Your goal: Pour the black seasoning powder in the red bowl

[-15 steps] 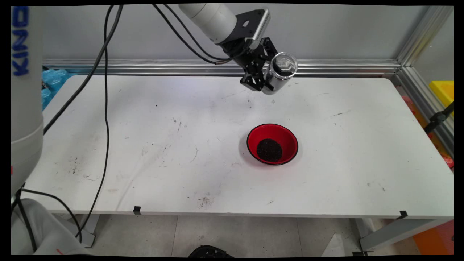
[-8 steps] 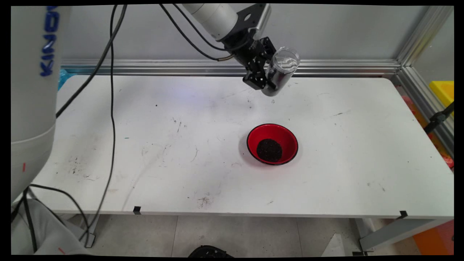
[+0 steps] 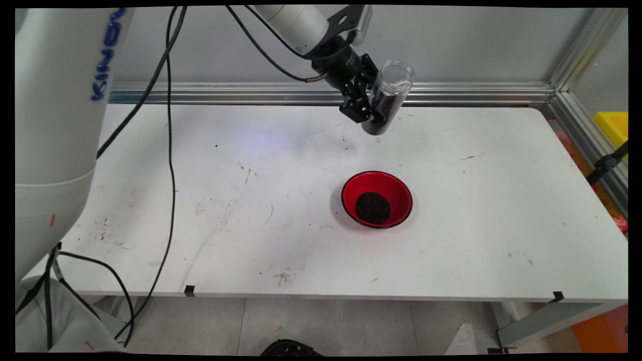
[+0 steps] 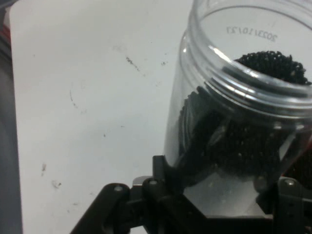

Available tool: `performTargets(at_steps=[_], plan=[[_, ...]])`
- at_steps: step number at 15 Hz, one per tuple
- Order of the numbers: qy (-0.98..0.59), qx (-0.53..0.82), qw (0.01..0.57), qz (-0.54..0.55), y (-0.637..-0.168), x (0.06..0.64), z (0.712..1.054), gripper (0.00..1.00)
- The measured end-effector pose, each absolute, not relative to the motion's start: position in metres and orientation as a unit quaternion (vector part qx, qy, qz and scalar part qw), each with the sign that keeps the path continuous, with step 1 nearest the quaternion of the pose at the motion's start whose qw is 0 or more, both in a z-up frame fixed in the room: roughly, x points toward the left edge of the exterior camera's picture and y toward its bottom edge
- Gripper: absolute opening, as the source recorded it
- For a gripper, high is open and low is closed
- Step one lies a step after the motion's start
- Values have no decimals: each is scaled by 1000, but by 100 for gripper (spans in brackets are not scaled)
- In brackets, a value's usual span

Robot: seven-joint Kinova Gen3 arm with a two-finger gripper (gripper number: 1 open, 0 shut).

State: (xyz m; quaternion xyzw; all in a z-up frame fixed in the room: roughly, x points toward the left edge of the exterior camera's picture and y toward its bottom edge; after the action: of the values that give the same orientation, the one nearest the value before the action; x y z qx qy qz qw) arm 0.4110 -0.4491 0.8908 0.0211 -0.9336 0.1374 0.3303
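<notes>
Clear jar [image 3: 386, 98] of dark grains [image 4: 263, 141] pinched in the claw [image 3: 370, 103], tilted, mouth up, high over the far side of the white tabletop [image 3: 251, 210]. Red bowl [image 3: 377, 199] with more dark grains well below, nearer the camera. Scuffed surface, grey wall behind. Claw fingertips hidden behind the jar.

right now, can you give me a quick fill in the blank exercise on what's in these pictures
1. The gripper holds a clear ____ with no lid, raised above the table.
2. The small grains inside it are ____ in colour.
3. The bowl on the table is ____ inside, with a black rim.
4. A heap of dark grains lies in the ____.

Missing words: jar; black; red; bowl
</notes>
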Motion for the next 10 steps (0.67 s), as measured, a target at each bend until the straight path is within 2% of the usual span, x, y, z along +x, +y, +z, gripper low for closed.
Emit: performTargets(at_steps=[10], plan=[[-925, 76, 354, 117, -465, 421, 861, 0]])
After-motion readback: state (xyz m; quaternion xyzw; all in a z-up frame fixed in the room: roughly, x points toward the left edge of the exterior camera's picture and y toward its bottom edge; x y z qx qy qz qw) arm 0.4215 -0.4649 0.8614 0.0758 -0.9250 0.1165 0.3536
